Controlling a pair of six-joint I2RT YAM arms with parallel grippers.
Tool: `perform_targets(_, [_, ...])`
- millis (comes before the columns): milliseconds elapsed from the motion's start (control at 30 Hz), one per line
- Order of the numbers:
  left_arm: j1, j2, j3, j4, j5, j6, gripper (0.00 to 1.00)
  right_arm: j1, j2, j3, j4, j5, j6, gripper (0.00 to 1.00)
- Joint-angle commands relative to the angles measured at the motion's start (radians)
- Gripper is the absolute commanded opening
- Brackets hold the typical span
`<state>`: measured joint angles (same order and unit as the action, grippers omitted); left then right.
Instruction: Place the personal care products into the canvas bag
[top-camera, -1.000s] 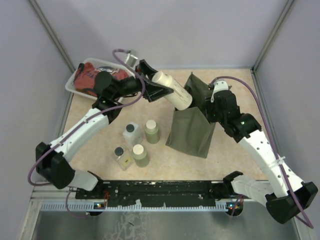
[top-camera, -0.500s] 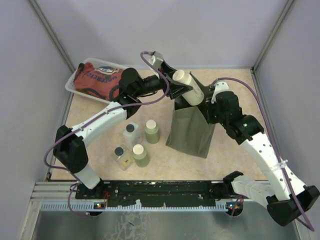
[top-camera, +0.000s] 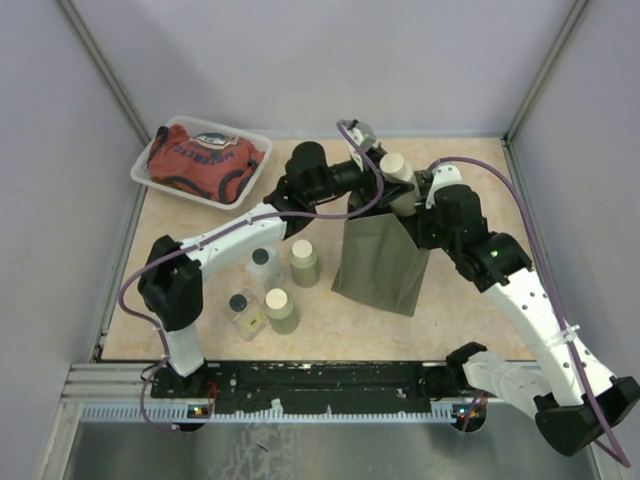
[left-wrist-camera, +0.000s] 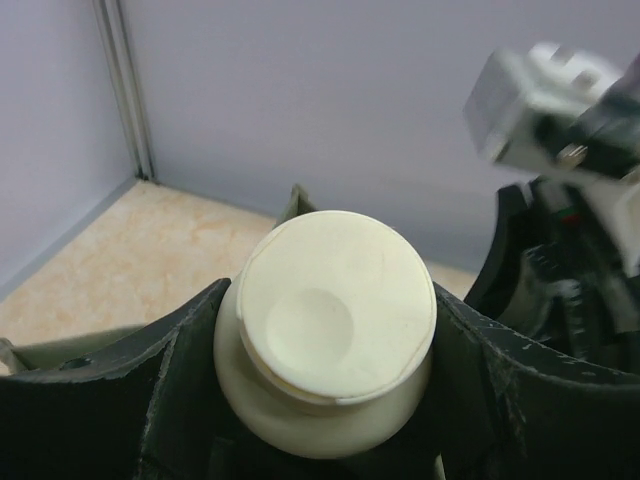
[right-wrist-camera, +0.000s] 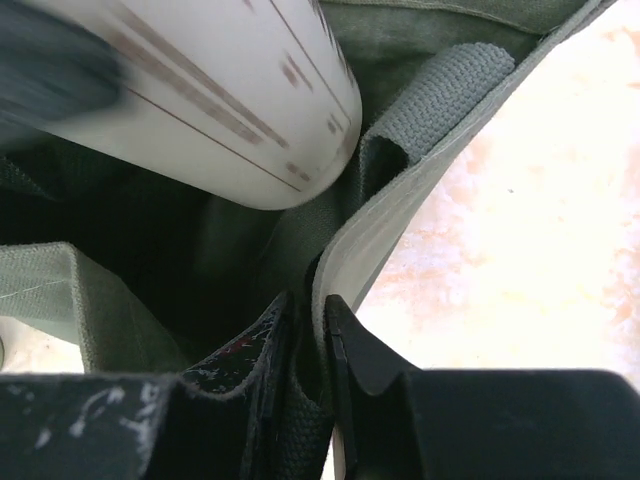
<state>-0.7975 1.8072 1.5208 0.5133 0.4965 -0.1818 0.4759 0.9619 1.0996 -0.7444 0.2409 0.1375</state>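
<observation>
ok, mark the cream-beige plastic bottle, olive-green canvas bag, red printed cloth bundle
cream-beige plastic bottle (left-wrist-camera: 335, 300): left wrist view, cap top
olive-green canvas bag (top-camera: 380, 265): top external view, near side panel
red printed cloth bundle (top-camera: 200, 160): top external view, cloth middle

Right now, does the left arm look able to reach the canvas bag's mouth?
Probably yes: the left end effector holds the cream-beige bottle just over the canvas bag, whose rim the right end effector pinches open; nothing blocks.

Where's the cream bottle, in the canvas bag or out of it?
Partly in: the cream bottle has its base inside the mouth of the canvas bag, with the left gripper gripping its cap end above.
</observation>
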Motion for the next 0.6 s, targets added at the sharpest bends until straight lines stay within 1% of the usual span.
perform_targets(0, [-0.038,0.027,0.061,-0.004,-0.121,0.132,0.0,0.006,-0.024,0.047,-0.006,0.041,0.015,0.11])
perform_targets(200, [-0.079,0.091,0.086,-0.117,-0.198,0.206,0.0,0.006,-0.027,0.061,-0.028,0.1,0.042,0.11])
perform_targets(433, [-0.095,0.142,0.01,-0.077,-0.242,0.191,0.0,0.006,-0.035,0.058,-0.039,0.17,0.077,0.07])
perform_targets(567, [-0.118,0.198,0.004,-0.091,-0.264,0.205,0.0,0.006,-0.032,0.044,-0.041,0.202,0.085,0.07])
